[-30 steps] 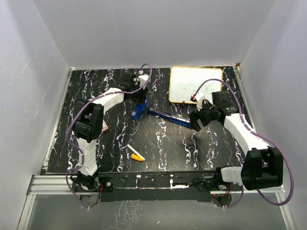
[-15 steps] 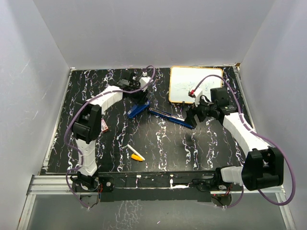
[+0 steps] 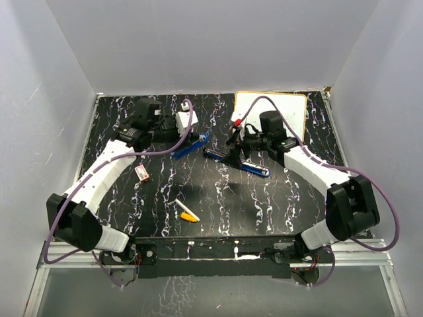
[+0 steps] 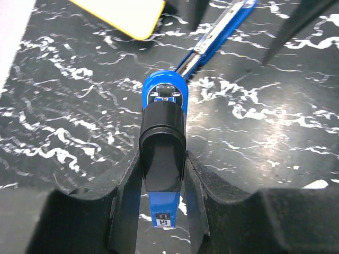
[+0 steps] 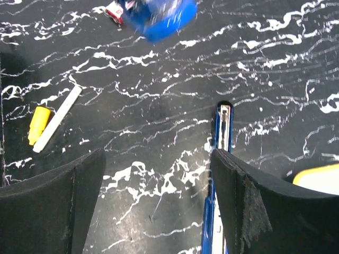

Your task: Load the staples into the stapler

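One blue stapler [image 3: 190, 144] lies hinged open on the black marbled table. My left gripper [image 3: 186, 134] is shut on another, black-capped blue stapler, up in the air. The open stapler's long blue magazine rail [image 3: 239, 162] stretches away to the right and also shows in the left wrist view [image 4: 212, 43]. My right gripper [image 3: 232, 152] is open and empty, well above the rail's near end. The rail [image 5: 221, 138] lies beside its right finger [image 5: 254, 201]. The tiny red-and-white staple box [image 3: 141, 173] lies to the left, and its edge shows in the right wrist view [image 5: 113, 10]. No loose staple strip is visible.
A yellow-and-white marker [image 3: 187, 211] lies near the front centre and shows in the right wrist view [image 5: 52, 125]. A yellow-framed whiteboard [image 3: 281, 113] lies at the back right, close behind the right arm. White walls enclose the table.
My right gripper has swung left from the table's right side to over the stapler's rail. My left arm has swung its elbow out to the left, still holding the other blue stapler.
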Controlling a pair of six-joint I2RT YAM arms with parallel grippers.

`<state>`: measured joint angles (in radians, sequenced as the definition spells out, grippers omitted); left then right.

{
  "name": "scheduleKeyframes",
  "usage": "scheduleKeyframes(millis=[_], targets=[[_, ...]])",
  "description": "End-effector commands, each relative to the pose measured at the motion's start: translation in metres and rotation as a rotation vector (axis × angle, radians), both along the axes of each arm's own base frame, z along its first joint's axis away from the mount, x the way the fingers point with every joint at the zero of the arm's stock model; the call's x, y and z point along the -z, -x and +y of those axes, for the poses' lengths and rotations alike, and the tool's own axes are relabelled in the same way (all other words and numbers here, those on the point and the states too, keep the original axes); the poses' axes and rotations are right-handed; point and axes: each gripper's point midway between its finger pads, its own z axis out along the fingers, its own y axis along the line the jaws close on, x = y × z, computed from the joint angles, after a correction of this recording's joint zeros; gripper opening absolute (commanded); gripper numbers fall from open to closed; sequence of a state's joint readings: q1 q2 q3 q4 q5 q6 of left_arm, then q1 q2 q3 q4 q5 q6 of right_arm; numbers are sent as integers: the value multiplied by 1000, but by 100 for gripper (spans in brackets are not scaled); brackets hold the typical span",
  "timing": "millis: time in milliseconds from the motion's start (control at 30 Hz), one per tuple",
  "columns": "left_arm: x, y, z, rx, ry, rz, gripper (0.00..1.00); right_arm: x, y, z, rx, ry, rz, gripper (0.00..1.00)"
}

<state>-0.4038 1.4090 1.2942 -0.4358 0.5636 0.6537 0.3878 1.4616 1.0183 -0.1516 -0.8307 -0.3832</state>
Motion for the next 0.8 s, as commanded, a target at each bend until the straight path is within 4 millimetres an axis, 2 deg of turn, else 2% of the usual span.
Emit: scheduleKeyframes(millis=[0,100,267,400,467,567,700,767], targets=[[-1,35,-18,151,65,78,0,-31,1,29,-90,-110,-119,84],[1,48,-25,187,75,87,0,-23,7,41,-114,-108,-103,87],[17,65,-36,250,48,123,0,-15,20,57,-172,-119,-109,87],[24,72,-47,297,42,136,0,-3,25,65,-206,-114,-93,83],[29,72,-50,308,40,141,0,1,28,65,-220,-114,-83,73],[35,75,-53,346,42,141,0,13,28,60,-209,-89,-97,50],[47,80,-53,413,30,104,0,41,29,45,-187,-32,-106,21],[54,79,-51,430,10,92,0,59,28,33,-168,24,-110,10]])
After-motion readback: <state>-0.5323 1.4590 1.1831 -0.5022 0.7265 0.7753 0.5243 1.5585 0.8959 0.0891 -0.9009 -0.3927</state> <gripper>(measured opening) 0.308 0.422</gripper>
